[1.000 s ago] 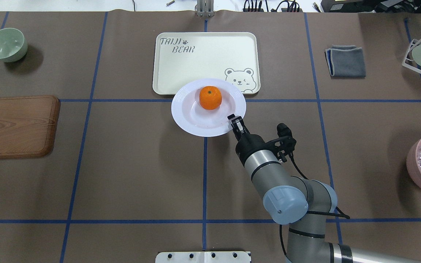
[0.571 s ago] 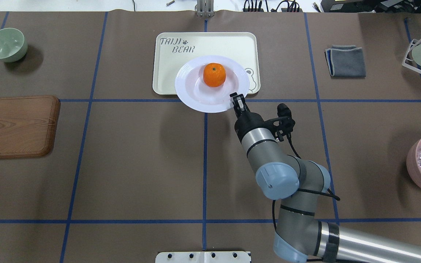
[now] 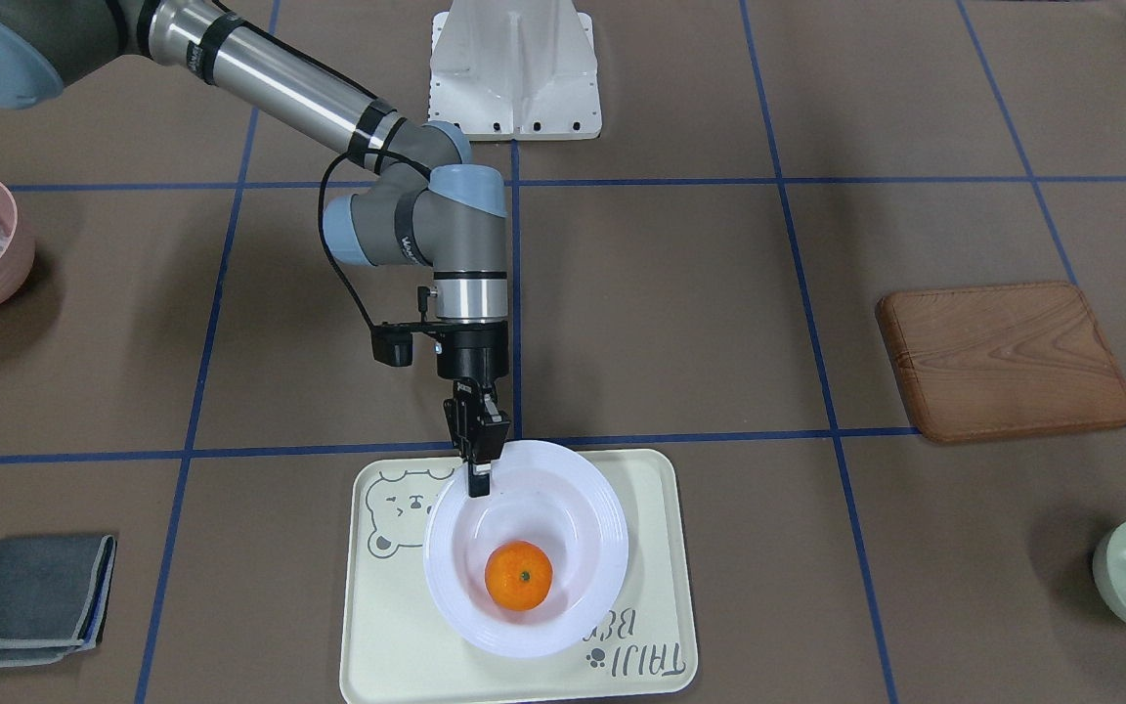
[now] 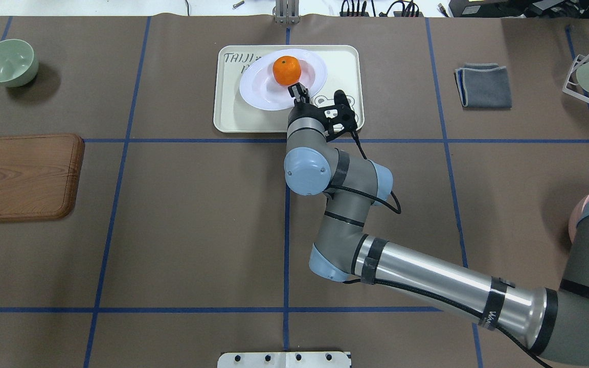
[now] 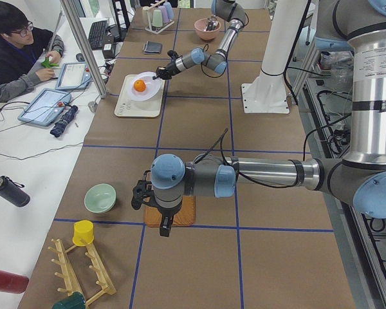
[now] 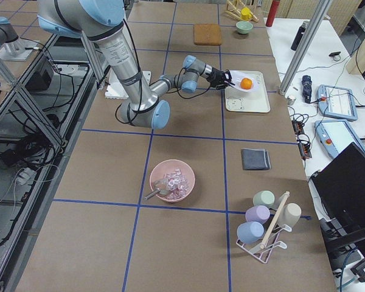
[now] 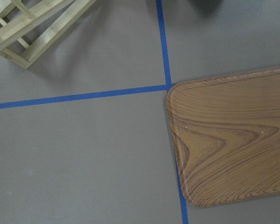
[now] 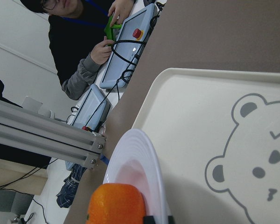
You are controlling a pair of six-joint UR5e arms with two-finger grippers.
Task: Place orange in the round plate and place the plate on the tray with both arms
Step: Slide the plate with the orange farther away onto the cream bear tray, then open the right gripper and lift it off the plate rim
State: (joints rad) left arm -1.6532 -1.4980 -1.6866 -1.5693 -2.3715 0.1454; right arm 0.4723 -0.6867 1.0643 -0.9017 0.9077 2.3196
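Plate [image 4: 259,88] with orange [image 4: 286,70] hangs over tray [image 4: 343,66], rim pinched in right gripper [image 4: 298,92]; next, lower it level, then let go.

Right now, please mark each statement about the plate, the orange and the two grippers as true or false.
1. The orange lies in the round plate. True.
2. The right gripper is shut on the plate's rim. True.
3. Both grippers hold the plate. False: the left gripper hangs by the wooden board, far from the plate.
4. The plate is above the wooden board. False: it is above the tray.
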